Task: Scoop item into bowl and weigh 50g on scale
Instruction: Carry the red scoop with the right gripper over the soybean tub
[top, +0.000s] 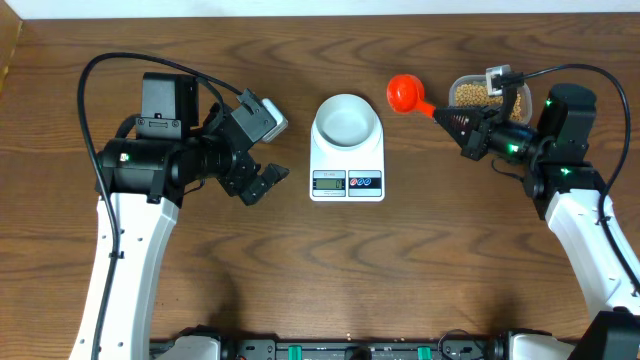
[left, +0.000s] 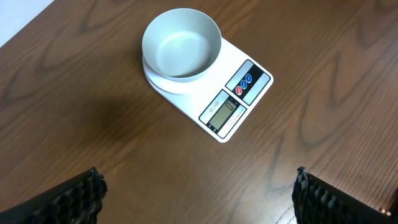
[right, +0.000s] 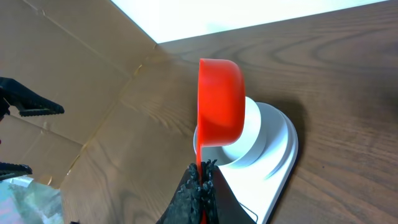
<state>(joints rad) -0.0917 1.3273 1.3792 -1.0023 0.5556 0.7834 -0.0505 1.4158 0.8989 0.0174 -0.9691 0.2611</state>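
Observation:
The white bowl (top: 347, 120) (left: 181, 42) stands with nothing in it on the flat white scale (top: 347, 182) (left: 239, 102) at the table's middle. Tan beans (top: 470, 94) lie in a clear tub (top: 512, 98) at the back right. My right gripper (top: 447, 117) (right: 204, 171) is shut on the handle of a red scoop (top: 405, 93) (right: 219, 102), which hangs between tub and bowl. No beans show in the scoop. My left gripper (top: 262, 160) (left: 198, 180) stands open left of the scale, its fingers wide apart over bare wood.
Cardboard (right: 74, 81) stands beyond the table's left side in the right wrist view. The table's far edge runs just behind the tub and the scale. Both arm bases sit at the near corners.

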